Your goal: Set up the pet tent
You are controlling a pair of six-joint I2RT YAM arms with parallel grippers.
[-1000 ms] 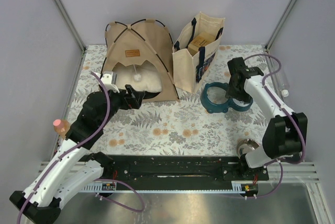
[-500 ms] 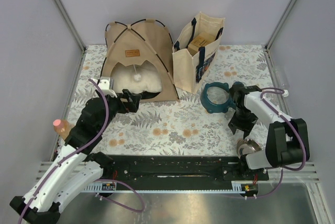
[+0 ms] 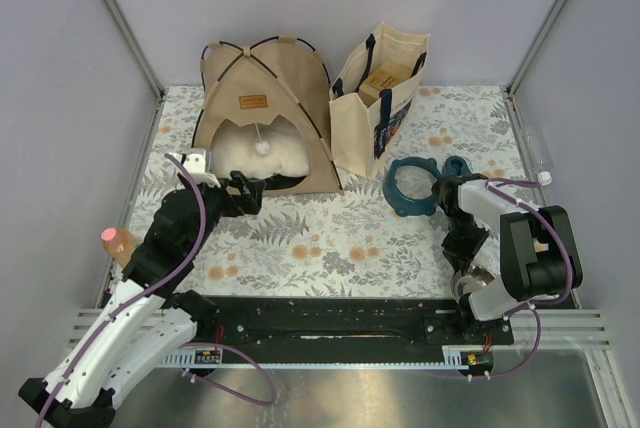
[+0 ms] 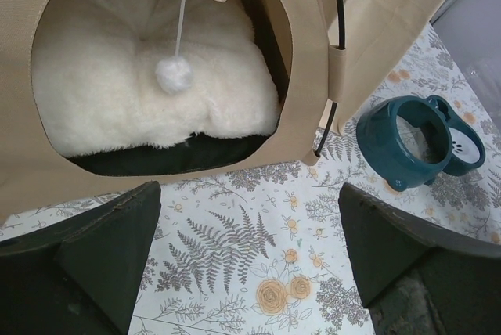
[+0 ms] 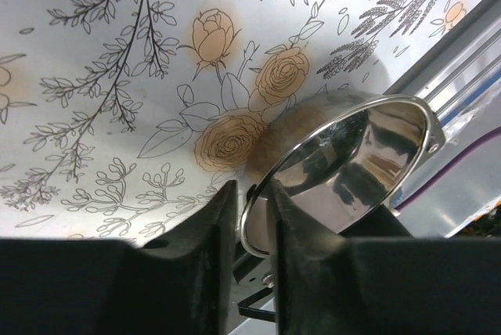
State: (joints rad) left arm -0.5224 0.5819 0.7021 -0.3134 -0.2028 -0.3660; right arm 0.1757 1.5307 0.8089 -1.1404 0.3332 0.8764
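table [image 3: 340, 238] first: the floral cloth carries everything, and I read clock positions off the top view

tent [image 3: 265, 113] is at 11 o'clock, upright, poles arched and crossing at the peak, door facing the arm bases. It stands on its own with nothing touching it, so I judge setup done or near enough

tote [image 3: 375, 118] is at 12 to 1 o'clock, just beside the tent's right wall. I can't tell whether they touch

pillow [image 4: 141, 108] is inside the tent and fills the doorway, lying on a dark pad

blue feeder [image 3: 412, 186] is at 3 o'clock of centre, apart from the tent

left gripper [image 4: 249, 217] is at 9 o'clock, just short of the door at the tent's 7 o'clock. Jaws are wide apart and hold nothing. It's aimed into the door, which reads to me as a check pose, not a grab

right gripper [image 5: 249, 202] is folded low at 4 to 5 o'clock near its base, jaws drawn together bar a thin slit. It looks to me to be closing on the steel bowl's rim

steel bowl [image 5: 344, 163] is at 5 o'clock by the right base. Its rim shows through that slit, and I can't tell if there's contact

pom-pom [image 4: 173, 75] hangs free on its string mid-door, in front of the pillow

view differences: the left wrist and the top view both show the dark pad and the feeder's two wells. Only the top view shows the pole crossing and the label. The right wrist gives only bowl and cloth, no tent
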